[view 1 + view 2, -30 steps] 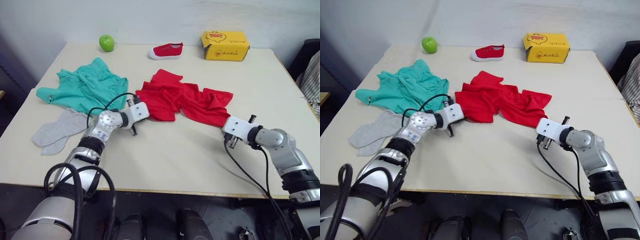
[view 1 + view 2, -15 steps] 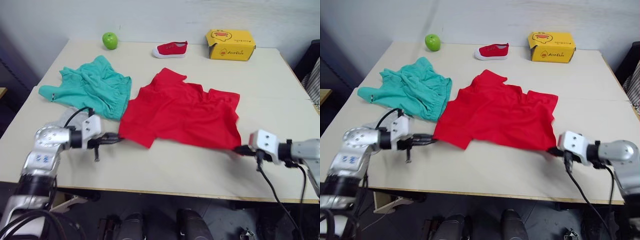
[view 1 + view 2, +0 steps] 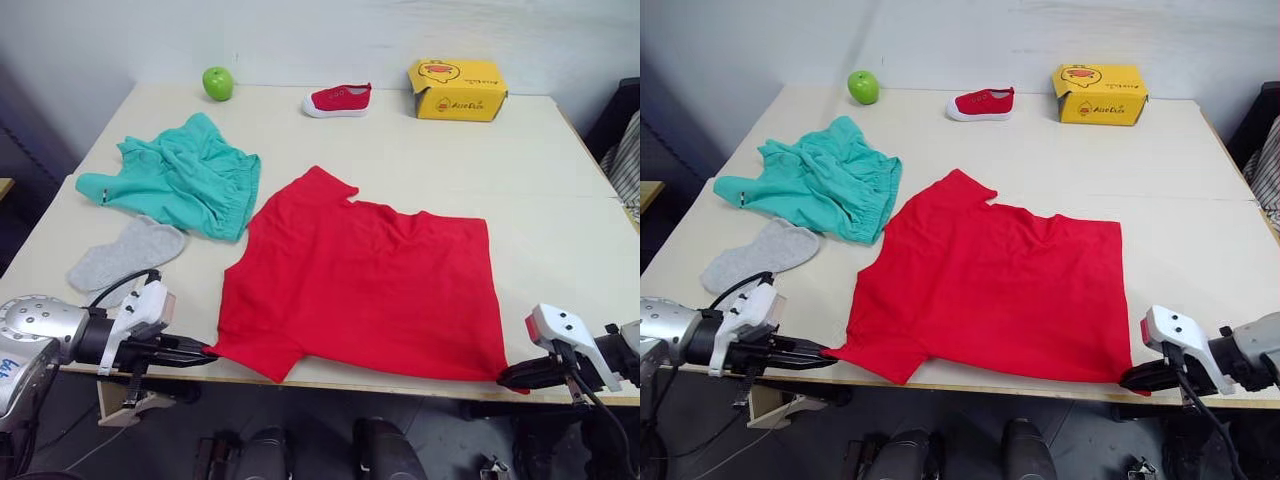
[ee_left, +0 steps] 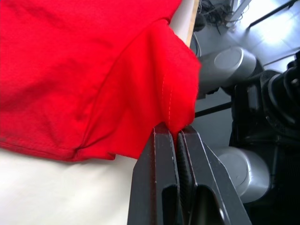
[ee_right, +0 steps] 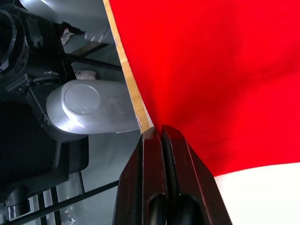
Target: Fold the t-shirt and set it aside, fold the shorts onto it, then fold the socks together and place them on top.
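Observation:
The red t-shirt lies spread flat across the near half of the table, one side along the front edge. My left gripper is shut on the shirt's near left corner, and the left wrist view shows the cloth pinched between the black fingers. At the near right corner my right gripper is shut on the hem, right at the table's front edge. The teal shorts lie crumpled at the left. The grey socks lie just in front of the shorts.
A green apple, a small red shoe and a yellow box stand along the far edge. The pale table shows bare surface to the right of the shirt and behind it.
Both grippers have pulled back to the table's front edge and further apart, dragging the t-shirt with them. The shirt went from a crumpled heap to spread flat.

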Tool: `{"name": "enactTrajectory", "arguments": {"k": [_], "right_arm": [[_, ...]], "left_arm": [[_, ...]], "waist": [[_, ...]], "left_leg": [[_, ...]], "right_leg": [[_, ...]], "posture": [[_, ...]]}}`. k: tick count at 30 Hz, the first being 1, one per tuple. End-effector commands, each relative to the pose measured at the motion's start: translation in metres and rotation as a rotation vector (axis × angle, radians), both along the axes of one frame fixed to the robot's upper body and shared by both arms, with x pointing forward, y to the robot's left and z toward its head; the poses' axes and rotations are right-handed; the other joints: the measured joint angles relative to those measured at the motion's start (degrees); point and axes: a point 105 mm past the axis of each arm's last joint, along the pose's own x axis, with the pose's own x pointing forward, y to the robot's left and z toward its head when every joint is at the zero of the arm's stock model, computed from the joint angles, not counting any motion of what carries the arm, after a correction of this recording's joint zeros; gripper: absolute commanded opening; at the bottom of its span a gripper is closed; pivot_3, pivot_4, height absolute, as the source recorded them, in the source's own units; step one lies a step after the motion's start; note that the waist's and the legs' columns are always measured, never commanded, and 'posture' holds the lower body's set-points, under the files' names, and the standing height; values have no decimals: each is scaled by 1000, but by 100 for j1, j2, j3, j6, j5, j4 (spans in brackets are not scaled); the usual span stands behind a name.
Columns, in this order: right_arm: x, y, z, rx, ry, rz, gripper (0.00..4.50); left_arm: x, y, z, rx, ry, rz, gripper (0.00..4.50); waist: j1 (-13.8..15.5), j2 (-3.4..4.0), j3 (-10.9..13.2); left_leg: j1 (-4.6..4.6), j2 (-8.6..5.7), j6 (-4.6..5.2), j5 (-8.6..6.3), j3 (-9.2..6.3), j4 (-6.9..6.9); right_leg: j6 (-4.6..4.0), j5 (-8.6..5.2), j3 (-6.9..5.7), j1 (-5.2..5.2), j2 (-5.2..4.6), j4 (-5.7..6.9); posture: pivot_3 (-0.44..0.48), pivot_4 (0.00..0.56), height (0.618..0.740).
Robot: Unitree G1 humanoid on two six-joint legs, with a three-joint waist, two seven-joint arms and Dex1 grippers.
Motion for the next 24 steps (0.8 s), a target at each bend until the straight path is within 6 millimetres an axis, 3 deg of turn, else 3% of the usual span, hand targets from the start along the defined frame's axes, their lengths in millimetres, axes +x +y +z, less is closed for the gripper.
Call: {"name": "enactTrajectory", "arguments": {"k": [1, 9, 24], "right_arm": [[7, -1, 11, 3, -67, -4, 21], [10, -9, 17, 45, -84, -53, 21], [28, -4, 17, 248, 107, -197, 21]], "left_arm": [[8, -1, 7, -3, -41, 9, 0], [23, 2, 16, 16, -37, 6, 0], [85, 4, 3, 80, 12, 6, 0]], "waist": [[-2, 0, 0], [-2, 0, 1], [-13, -4, 3]], "left_leg": [[-1, 0, 0, 1, 0, 0], [-5, -2, -12, 12, 1, 1], [-7, -7, -1, 19, 18, 26]], "right_leg": [[3, 1, -2, 0, 0, 0], [2, 1, -10, -4, 7, 4], [14, 7, -65, -12, 23, 37]], "posture": [[0, 150, 740], [0, 150, 740], [0, 150, 740]]}}
